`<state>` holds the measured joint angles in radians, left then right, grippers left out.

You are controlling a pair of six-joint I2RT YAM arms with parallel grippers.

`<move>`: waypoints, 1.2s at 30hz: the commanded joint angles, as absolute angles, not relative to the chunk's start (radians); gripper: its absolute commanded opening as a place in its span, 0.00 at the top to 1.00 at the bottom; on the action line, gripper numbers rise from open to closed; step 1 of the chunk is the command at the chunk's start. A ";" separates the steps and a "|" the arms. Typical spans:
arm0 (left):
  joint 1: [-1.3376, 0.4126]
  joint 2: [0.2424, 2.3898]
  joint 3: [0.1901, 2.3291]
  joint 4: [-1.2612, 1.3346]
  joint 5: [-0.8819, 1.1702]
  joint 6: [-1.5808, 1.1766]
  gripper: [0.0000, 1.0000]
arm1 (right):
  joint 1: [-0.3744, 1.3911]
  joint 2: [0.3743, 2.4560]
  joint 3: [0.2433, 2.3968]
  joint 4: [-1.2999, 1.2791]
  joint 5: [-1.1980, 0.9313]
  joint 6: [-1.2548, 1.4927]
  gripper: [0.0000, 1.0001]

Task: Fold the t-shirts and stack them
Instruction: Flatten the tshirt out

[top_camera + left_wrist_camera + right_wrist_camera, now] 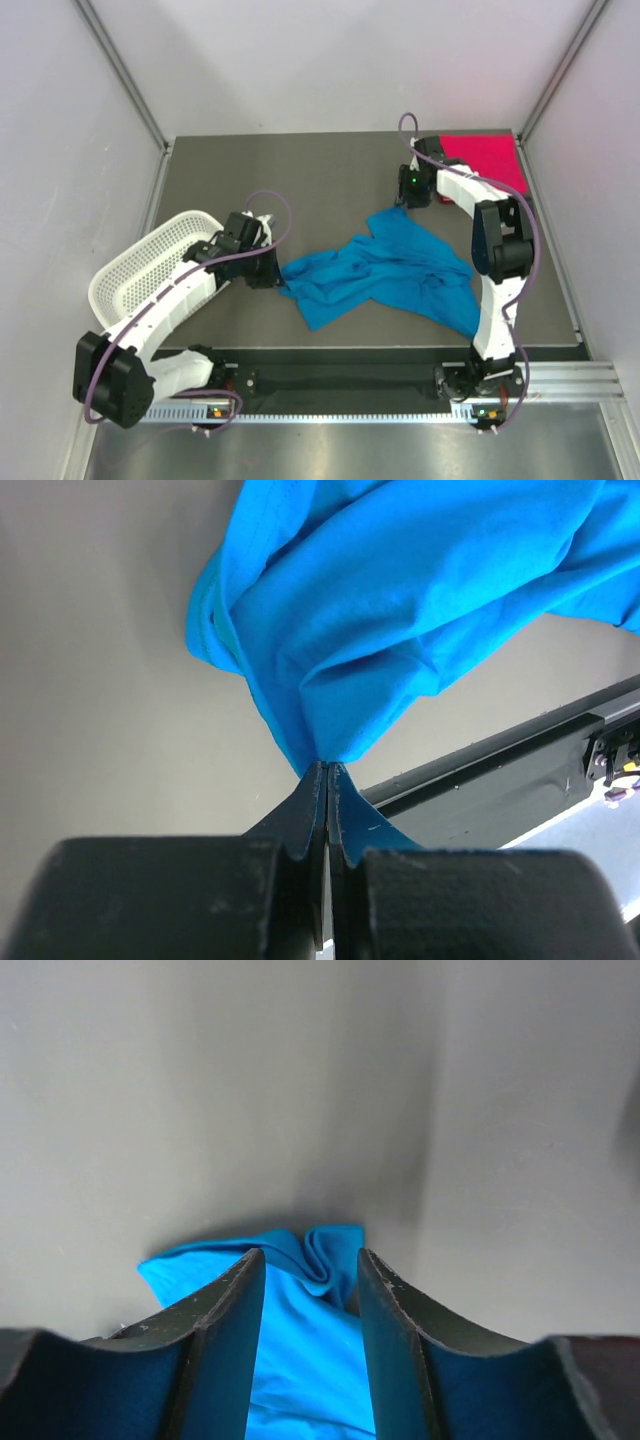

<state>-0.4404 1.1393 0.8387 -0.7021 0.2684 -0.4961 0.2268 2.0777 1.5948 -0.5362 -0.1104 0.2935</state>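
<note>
**Blue shirt pinched at its left tip, straddled at its far tip**

We start with the dark grey table (pixel 300 180), which carries nearly everything in view. The largest thing on it is the blue t-shirt (pixel 385 275). It lies crumpled and unfolded across the middle, a little right of centre. Heavy creases run through it, and one lobe reaches toward the base of the right arm.

At the table's left edge we see the white mesh basket (pixel 150 262), with the left arm stretched past its near side. In the far right corner the pink-red t-shirt (pixel 490 155) lies flat, well apart from the blue one. The right arm hides part of it.

The left gripper (pixel 276 280) sits at the blue shirt's left tip. In its wrist view the two fingers are pressed together with a thin fold of blue cloth caught between their ends. The rest of the shirt bunches away from them over bare table.

The right gripper (pixel 402 205) hangs over the shirt's far tip, with the pink-red shirt near its right side. From its wrist camera we see the fingers (pixel 225 1310) standing a modest way apart. The shirt's bunched corner lies between them and just past their ends. We cannot tell whether the pads touch the cloth.
</note>
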 commanded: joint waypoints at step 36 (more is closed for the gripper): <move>-0.445 1.138 0.835 -0.643 0.281 -0.512 1.00 | 0.348 1.717 1.430 -0.689 0.108 0.133 0.83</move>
<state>-0.4404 1.1893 0.8909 -0.6735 0.2485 -0.4953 0.3069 1.7657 1.5169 -0.6765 0.1188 0.1673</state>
